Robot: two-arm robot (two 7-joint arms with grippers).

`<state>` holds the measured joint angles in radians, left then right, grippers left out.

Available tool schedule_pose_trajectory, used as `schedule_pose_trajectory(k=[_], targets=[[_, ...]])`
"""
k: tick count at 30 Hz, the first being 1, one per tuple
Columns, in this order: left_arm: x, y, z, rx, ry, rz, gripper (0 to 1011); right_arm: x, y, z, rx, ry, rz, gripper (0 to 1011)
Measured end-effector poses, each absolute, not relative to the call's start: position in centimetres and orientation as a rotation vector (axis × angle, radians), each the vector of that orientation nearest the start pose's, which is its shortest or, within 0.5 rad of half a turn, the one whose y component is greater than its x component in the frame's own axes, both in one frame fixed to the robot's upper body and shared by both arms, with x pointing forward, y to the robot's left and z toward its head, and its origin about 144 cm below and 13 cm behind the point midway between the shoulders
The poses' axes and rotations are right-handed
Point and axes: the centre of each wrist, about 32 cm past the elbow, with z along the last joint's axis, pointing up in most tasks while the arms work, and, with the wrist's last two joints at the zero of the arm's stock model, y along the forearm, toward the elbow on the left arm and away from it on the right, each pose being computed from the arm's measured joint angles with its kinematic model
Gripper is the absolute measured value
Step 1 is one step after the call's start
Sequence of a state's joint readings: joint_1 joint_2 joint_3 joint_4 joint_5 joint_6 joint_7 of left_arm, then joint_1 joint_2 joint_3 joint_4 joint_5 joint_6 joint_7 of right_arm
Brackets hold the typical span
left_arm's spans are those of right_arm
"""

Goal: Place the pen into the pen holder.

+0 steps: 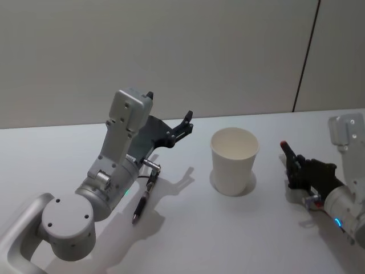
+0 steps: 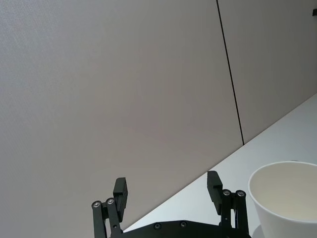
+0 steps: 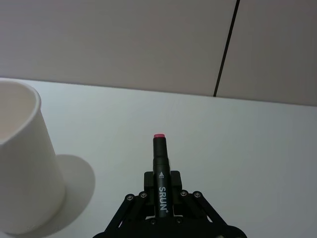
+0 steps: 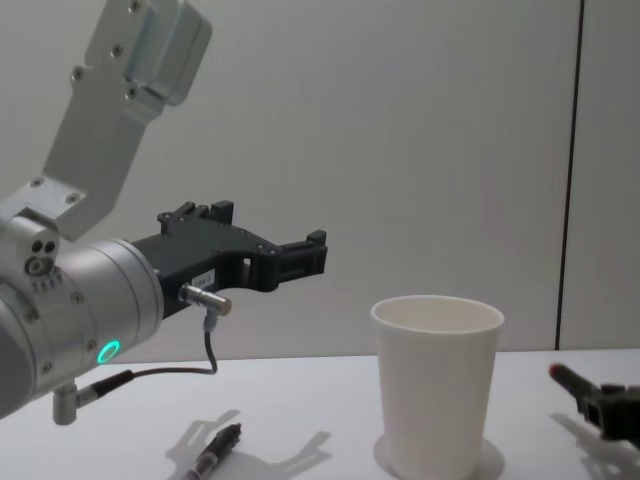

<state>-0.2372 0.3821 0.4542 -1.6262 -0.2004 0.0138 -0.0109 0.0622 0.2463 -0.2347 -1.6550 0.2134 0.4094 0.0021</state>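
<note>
Right gripper (image 3: 162, 182) low over the bench (image 1: 228, 240), to the right of the cup (image 1: 234, 162) and apart from it. Its fingers (image 3: 144, 179) are closed on the pen (image 3: 161, 158), a dark barrel with a red end that sticks out forward and slightly upward past the tips. Cup stands upright mid-bench, mouth open, nothing visible inside. Left gripper (image 1: 183, 124) is raised to the left of the cup at about rim height or above, fingers (image 2: 121, 191) spread wide and holding nothing. A second pen (image 1: 141, 204) lies flat on the bench under the left arm, well left of the cup. Step in hand, as I read it: pen is grasped, carry to the cup not yet made. Next move calls for lifting the right gripper clear above the rim, bringing it over the mouth, tipping the pen nearer vertical, then letting go. Risk: a low approach would knock the light cup.
</note>
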Motion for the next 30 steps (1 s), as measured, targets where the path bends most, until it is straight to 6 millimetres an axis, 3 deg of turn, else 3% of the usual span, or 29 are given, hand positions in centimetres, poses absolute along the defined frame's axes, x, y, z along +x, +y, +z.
schedule_pose_trajectory(k=[20, 30], targets=[[49.2, 19.8, 120.4, 0.061, -0.268, 1.124, 1001, 47.7, -22.4, 119.1, -0.047, -0.004, -1.243, 178], [49.2, 19.8, 120.4, 0.061, -0.268, 1.124, 1001, 49.7, -22.4, 120.1, 0.128, -0.097, -1.142, 178]])
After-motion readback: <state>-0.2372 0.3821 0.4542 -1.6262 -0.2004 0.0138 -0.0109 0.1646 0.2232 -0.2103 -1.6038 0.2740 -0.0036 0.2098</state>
